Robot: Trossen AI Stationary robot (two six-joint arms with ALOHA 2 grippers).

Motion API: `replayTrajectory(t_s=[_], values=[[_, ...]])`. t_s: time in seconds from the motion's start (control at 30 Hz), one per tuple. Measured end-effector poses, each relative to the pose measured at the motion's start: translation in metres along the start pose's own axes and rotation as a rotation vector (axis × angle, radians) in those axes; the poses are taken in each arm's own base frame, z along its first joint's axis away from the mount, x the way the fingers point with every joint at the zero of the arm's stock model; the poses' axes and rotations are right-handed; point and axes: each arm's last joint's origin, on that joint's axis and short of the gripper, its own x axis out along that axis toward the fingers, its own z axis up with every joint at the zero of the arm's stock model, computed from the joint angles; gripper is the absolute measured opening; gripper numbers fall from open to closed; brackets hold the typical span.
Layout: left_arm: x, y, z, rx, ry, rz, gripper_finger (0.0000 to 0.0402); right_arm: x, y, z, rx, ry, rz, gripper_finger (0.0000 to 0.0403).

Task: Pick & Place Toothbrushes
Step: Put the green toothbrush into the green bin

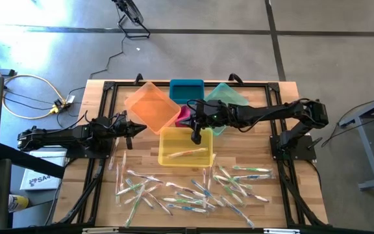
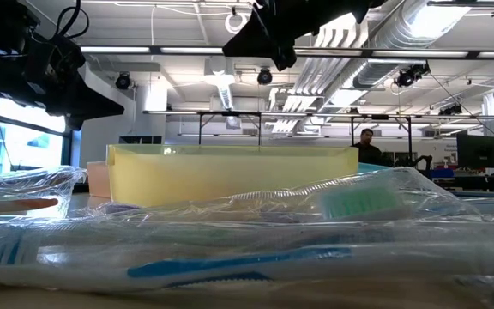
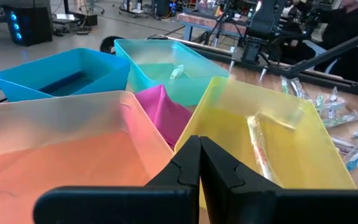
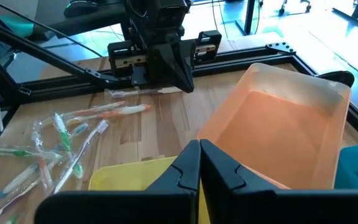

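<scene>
Right tool (image 1: 197, 138), fingers together, hangs over the yellow bin (image 1: 165, 156); no writing legible.

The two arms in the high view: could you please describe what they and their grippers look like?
Both arms are dark, nearly black, built of jointed segments on black bases. The left gripper and right gripper each end in two matte black, angular fingers that taper to a point. Thin dark cables run along the segments. No markings are readable.
</scene>
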Motion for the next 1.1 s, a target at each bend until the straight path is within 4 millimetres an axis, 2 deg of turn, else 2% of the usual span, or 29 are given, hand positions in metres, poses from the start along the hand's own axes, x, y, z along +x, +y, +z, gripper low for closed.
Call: replayTrajectory(t_s=[0.27, 0.47, 0.63, 0.87, 1.1], values=[[0.000, 0.000, 0.000, 0.000, 0.000, 0.001, 0.0000, 0.000, 0.002, 0.000, -0.005, -0.010, -0.022, 0.0002], [0.000, 0.000, 0.000, 0.000, 0.000, 0.001, 0.0000, -0.007, 0.008, 0.002, -0.089, -0.009, -0.100, 0.0002], [0.000, 0.000, 0.000, 0.000, 0.000, 0.002, 0.0000, -0.026, 0.013, 0.009, -0.098, 0.010, -0.090, 0.0002], [0.000, 0.000, 0.000, 0.000, -0.001, 0.002, 0.0000, -0.054, 0.020, 0.005, -0.114, 0.043, -0.101, 0.0002], [0.000, 0.000, 0.000, 0.000, 0.000, 0.002, 0.0000, -0.084, 0.020, -0.026, -0.105, -0.053, -0.102, 0.0002]])
